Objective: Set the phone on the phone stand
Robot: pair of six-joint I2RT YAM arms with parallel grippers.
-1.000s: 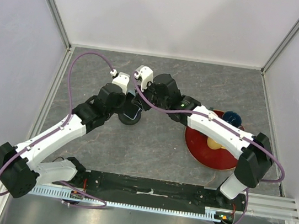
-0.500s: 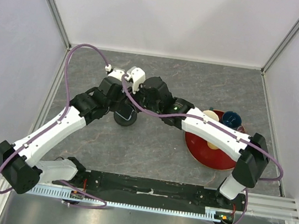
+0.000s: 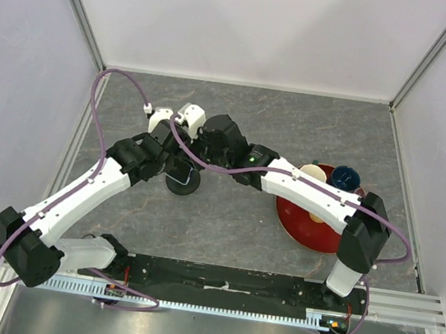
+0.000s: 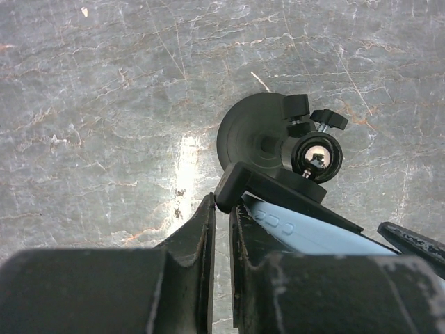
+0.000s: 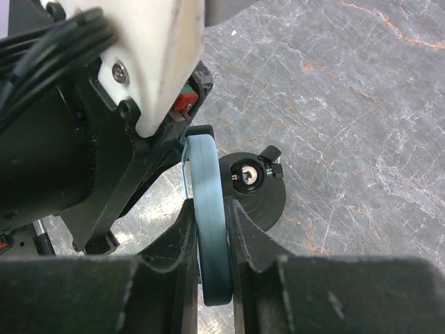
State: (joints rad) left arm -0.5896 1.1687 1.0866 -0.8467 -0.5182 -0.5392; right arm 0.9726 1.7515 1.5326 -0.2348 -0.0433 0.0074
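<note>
The right gripper [image 5: 208,209] is closed on the phone [image 5: 207,174]. It holds the phone on edge, one finger flat against each face, so only the pale blue rim shows, running up the middle of the right wrist view. The phone's far end is beside the stand [image 5: 268,202], whose round black disc lies just right of centre in that view. The stand's shiny ball [image 5: 247,175] is close to the rim, but whether they touch cannot be told. The left arm [image 5: 62,139] fills the upper left of the same view, crowded close to the phone.

The left gripper [image 4: 221,209] is narrow, with only a thin slit between its fingers at the bottom of the left wrist view. A corner of the stand's black clamp plate [image 4: 243,182] sits right at the fingertips; whether they pinch it cannot be told. The phone's blue back slants toward the lower right under that plate, and a small knob [image 4: 328,120] sticks out above the ball.

In the top view both grippers meet over the stand, left of centre on the grey stone table [image 3: 232,218]. A red plate [image 3: 313,234] lies well to the right, with a cream cup [image 3: 313,173] and a dark blue cup [image 3: 344,177] at its far edge.
</note>
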